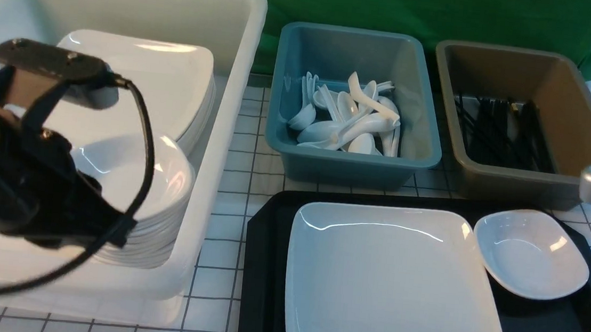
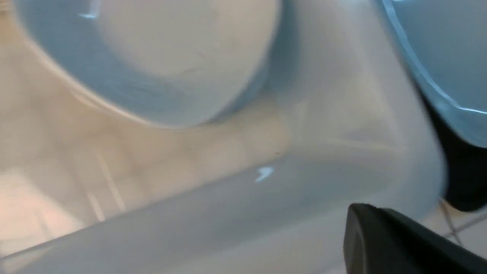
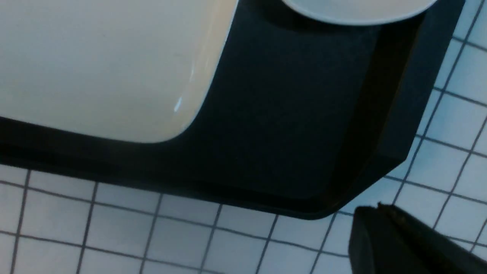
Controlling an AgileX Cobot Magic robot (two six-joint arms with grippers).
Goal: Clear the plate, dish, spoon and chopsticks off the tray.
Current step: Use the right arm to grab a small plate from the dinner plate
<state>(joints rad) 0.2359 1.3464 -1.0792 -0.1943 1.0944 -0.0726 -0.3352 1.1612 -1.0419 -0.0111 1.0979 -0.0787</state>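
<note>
On the white gridded tabletop (image 1: 227, 208) stands the black tray (image 1: 265, 270), at the near right. The large square plate (image 1: 392, 287) lies flat on it and takes most of its surface. The small dish (image 1: 531, 253) sits just beside the plate's far right corner, also on the tray.

Behind the tray we see a blue tub (image 1: 352, 163) with a heap of white spoons (image 1: 353, 123) and, to the right of it, a brown tub (image 1: 588, 122) where black chopsticks (image 1: 501, 133) lie in a bundle. At the left a big white tub (image 1: 222, 143) holds a stack of square plates (image 1: 174, 86) and, nearer to us, a stack of small dishes (image 1: 164, 202).

The left arm (image 1: 21, 185) hangs over the white tub, in front of the dish stack. In its wrist view, which is blurred, the left hand (image 2: 371, 213) shows only as a dark tip near the tub's rim; it is closed and we see nothing in it.

The right hand (image 3: 374, 213) hovers above the tabletop just outside a cut-off corner of the tray. Its fingers are pressed together and it is empty.
</note>
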